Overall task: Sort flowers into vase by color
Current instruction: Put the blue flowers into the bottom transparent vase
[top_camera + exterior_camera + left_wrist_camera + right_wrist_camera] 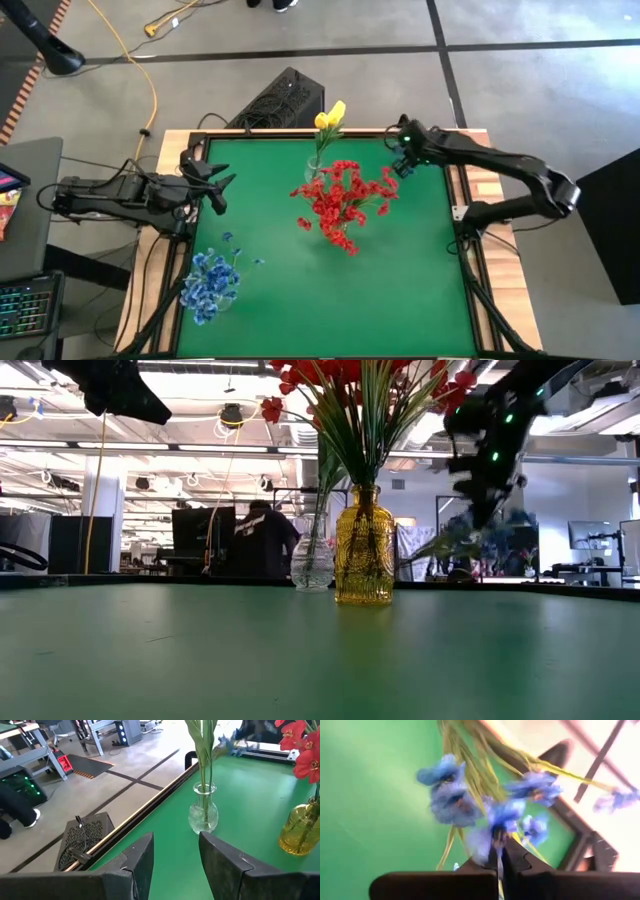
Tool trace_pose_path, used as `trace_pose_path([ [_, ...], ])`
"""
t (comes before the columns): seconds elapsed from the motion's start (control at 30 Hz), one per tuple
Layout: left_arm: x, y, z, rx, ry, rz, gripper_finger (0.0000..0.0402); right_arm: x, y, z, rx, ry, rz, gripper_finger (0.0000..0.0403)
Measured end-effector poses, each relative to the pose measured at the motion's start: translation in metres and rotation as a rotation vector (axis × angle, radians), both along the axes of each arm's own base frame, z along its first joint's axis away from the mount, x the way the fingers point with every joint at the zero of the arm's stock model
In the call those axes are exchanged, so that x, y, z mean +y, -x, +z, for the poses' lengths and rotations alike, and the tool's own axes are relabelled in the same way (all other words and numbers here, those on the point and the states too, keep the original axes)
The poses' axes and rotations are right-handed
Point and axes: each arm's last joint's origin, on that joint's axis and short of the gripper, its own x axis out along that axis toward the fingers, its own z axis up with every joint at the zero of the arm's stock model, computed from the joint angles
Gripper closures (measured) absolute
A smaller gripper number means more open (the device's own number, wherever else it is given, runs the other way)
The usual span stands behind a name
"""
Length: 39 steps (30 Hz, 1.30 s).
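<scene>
Right gripper (pixel 502 862) pinched shut on blue flower spray (pixel 470 802), at table's far right corner, lifted clear. Light, floppy, thin stems; best held low on stems, blooms crush easily. Left gripper (pixel 175 855) parted, empty, near left edge. Right wrist view shows the pinch; high view only places the arm. Amber vase (pixel 364 550) holds red sprays.

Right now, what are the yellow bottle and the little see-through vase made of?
The yellow bottle looks like amber glass: light glows through it and its sides are ribbed and shiny. The small vase looks like clear glass: the green stems show through it. Either could be clear plastic; the look leaves that open.
</scene>
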Motion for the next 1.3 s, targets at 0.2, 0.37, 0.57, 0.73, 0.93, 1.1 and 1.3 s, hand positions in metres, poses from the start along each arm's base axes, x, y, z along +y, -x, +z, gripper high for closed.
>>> trace_pose_path([
  [0.2,-0.001,0.000,-0.002,0.017,0.021,-0.040,0.0255,0.024,0.018,0.036,-0.157,0.113,0.014,0.0381],
  [0.37,-0.001,0.000,-0.002,0.023,0.025,-0.047,0.0255,0.044,0.036,0.062,-0.301,0.216,0.020,0.0381],
  [0.57,-0.001,0.000,-0.002,0.022,0.026,-0.047,0.0255,0.068,0.047,0.093,-0.526,0.358,0.129,0.0381],
  [0.73,-0.001,0.000,-0.002,0.022,0.027,-0.049,0.0255,0.091,0.045,0.115,-0.692,0.452,0.331,0.0381],
  [0.93,-0.002,0.000,-0.002,0.033,0.033,-0.087,0.0255,0.115,0.041,0.135,-0.853,0.549,0.527,0.0381],
  [1.1,-0.003,-0.001,-0.003,0.036,0.044,-0.109,0.0255,0.133,0.042,0.158,-0.918,0.581,0.668,0.0381],
  [1.3,-0.003,-0.001,-0.003,0.048,0.045,-0.124,0.0255,0.156,0.039,0.195,-1.006,0.591,0.839,0.0381],
])
